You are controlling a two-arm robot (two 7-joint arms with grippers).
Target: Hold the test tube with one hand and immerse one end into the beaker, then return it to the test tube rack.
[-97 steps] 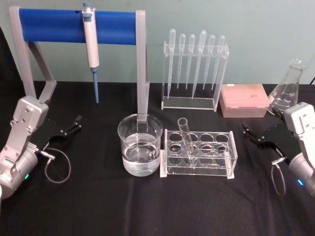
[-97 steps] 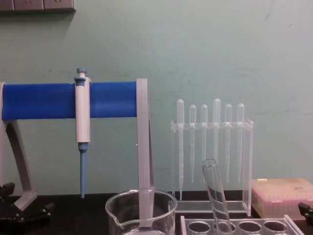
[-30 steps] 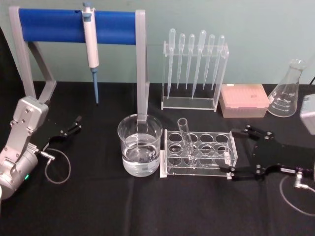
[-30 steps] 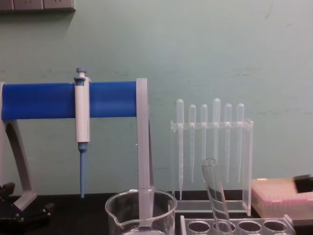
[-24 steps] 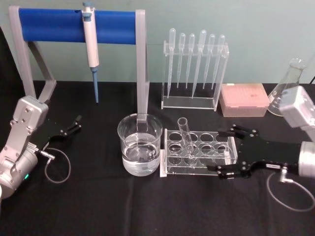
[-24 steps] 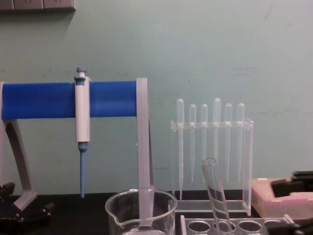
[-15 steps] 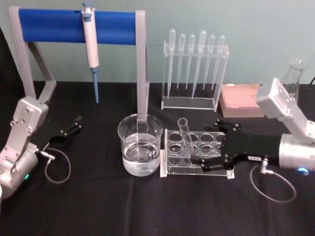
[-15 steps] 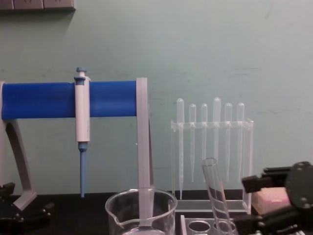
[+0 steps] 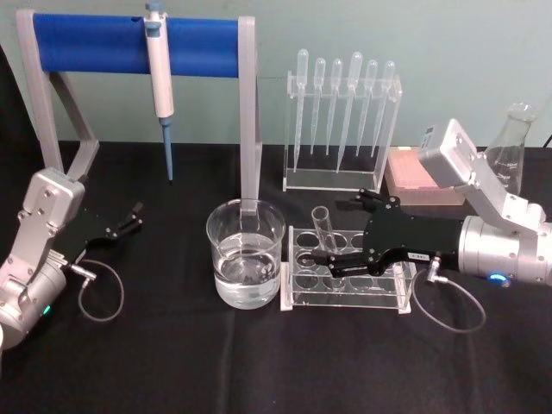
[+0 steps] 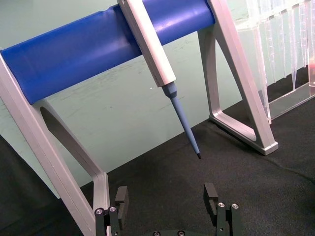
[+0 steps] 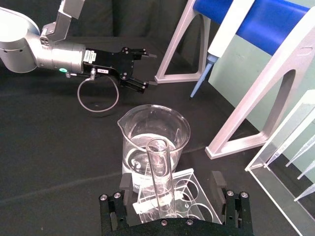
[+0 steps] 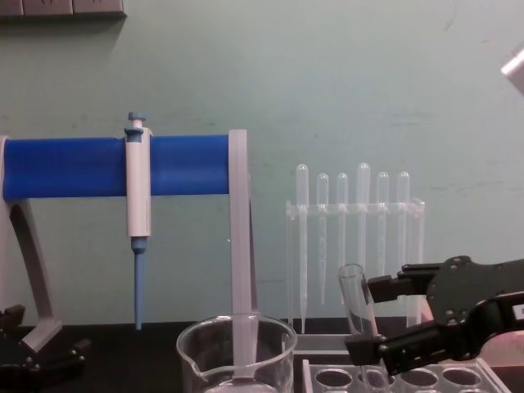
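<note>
The right gripper [image 9: 324, 235] has swung in from the right over the rack [image 9: 345, 296]; its jaws, spread and empty, now straddle the tube [image 9: 321, 219], which leans in a left hole beside the beaker [image 9: 246, 259]; closing looks next; the left gripper [image 9: 129, 219] sits parked, unclenched, far left.

one test tube [image 9: 324, 233]; one beaker [image 9: 246, 259]; six pipettes [image 9: 354, 86].

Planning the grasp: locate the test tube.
Head view, centre: the test tube leans in the rack, right of the beaker, inside the open right tool.
</note>
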